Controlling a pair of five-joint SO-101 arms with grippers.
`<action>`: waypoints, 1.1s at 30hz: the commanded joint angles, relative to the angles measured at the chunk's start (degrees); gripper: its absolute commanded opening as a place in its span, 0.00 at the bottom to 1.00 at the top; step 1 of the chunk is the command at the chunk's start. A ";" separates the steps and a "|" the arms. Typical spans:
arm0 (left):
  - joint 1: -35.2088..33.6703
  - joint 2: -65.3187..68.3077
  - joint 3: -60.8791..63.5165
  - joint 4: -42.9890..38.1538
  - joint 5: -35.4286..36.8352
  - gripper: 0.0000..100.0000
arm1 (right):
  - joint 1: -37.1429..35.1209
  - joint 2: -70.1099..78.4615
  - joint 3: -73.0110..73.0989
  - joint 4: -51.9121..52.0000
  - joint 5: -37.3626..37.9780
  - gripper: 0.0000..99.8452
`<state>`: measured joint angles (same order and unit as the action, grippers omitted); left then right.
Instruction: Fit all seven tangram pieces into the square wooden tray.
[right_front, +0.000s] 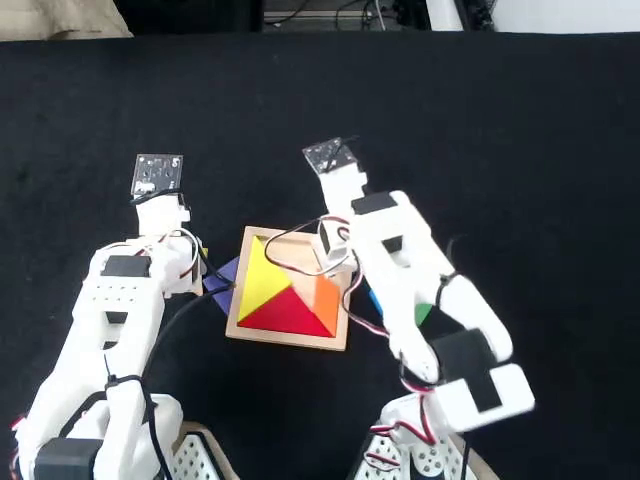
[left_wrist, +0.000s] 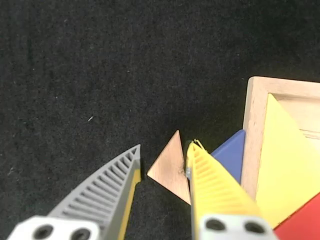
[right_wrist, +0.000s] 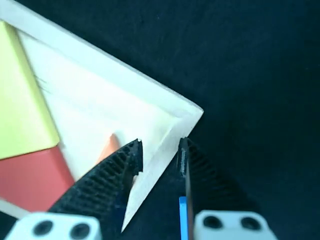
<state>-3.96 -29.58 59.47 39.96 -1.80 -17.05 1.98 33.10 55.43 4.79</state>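
Worktop (right_front: 520, 120) under black cloth carried the square wooden tray (right_front: 285, 341) between the 2 arms. Inside it lay 3 pieces: a big yellow triangle (right_front: 261, 276), a big red triangle (right_front: 289, 313) and a smaller orange piece (right_front: 327, 296). The far corner of the tray was bare wood.

Outside, a blue piece (left_wrist: 230, 155) lay against the tray's outer wall on the left arm's side, and a small tan triangle (left_wrist: 171, 168) lay just beside it on the cloth.

The left gripper (left_wrist: 165, 146) hung low over that tan triangle with its jaws partly open and holding nothing, one on each side of the piece, the yellow one at its edge. The right gripper (right_wrist: 160, 141) sat at the tray's bare corner, its jaws narrowly parted astride the rim, holding nothing that I could make out.

By my reading the task was under half done, and the step in hand was the right gripper's work at the tray by the orange piece, while the left one waited over the tan triangle. The left gripper's next move called for closing squarely on the triangle's thin edges, since a flat piece could slide away on cloth.
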 joint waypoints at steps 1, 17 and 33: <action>-0.57 -0.09 -0.31 -0.62 0.53 0.16 | -0.88 1.89 -4.26 0.62 -0.44 0.13; -0.57 -0.09 -0.22 -0.62 0.53 0.16 | 2.37 3.38 -5.85 2.20 0.00 0.13; -0.57 -0.09 -0.22 -0.62 0.53 0.16 | 1.85 5.14 -6.37 -1.93 3.69 0.07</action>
<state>-3.96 -29.58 59.47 39.96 -1.80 -15.56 6.37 29.76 54.55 7.43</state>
